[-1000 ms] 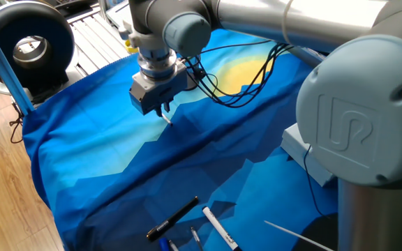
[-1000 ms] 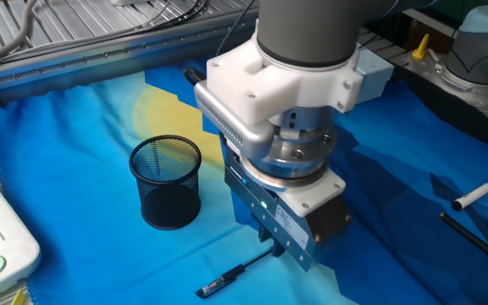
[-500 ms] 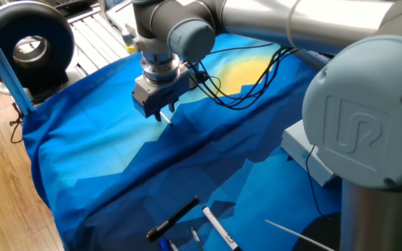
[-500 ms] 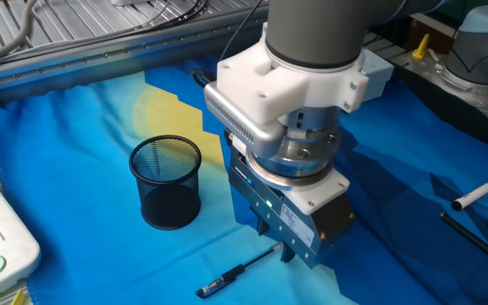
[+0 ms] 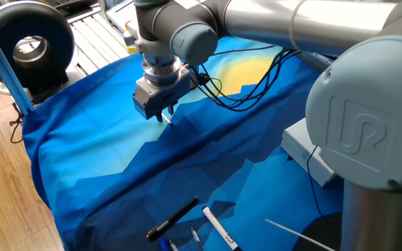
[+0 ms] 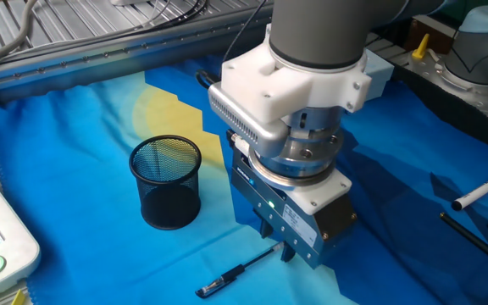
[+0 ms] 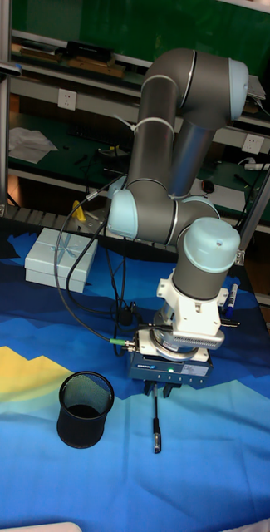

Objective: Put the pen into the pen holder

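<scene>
Pen [image 6: 237,271] lying flat on the blue cloth [image 6: 74,254] that covers the counter, its far end reaching under the hand [image 6: 276,252] and its near dark end pointing away from it; in the tall fixed view the pen [image 7: 157,426] runs from below the hand [image 7: 162,388] toward the camera. Hand lowered close over the pen's upper end, fingers pointing down at the cloth. The fingers stand apart on either side of the pen, not gripping it, as the tall fixed view shows. In one fixed view only a pale tip [image 5: 165,118] shows beneath the hand [image 5: 160,111].

Pen holder [image 6: 167,182], a black mesh cup, upright on the cloth, near the pen and off to one side of the hand, not touching either; also seen in the tall fixed view [image 7: 85,409].

White marker with black cap [image 6: 481,191] well apart on the cloth, alongside a black marker [image 5: 172,219] at the cloth's edge. Pale blue box [image 7: 61,258] behind the arm.
</scene>
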